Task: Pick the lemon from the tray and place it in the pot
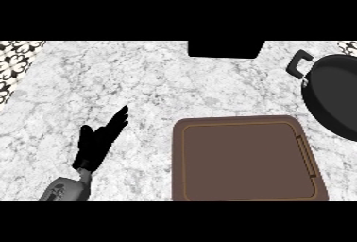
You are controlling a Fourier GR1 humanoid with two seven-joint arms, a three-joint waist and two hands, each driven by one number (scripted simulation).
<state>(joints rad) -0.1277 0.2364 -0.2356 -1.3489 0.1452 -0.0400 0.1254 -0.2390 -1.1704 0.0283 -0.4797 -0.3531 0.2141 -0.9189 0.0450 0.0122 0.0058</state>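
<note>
A brown tray (244,158) lies on the marble counter at the lower middle-right, and nothing shows on it. The black pot (335,92) stands at the right edge, partly cut off, its handle toward the upper left. No lemon shows anywhere in the head view. My left hand (97,142) rests left of the tray with straight fingers pointing up and to the right, holding nothing. My right hand is out of view.
A black box-like shape (225,48) sits at the counter's far edge, top middle. Patterned tiles (17,59) border the counter at the upper left. Bare marble spreads between my left hand and the tray.
</note>
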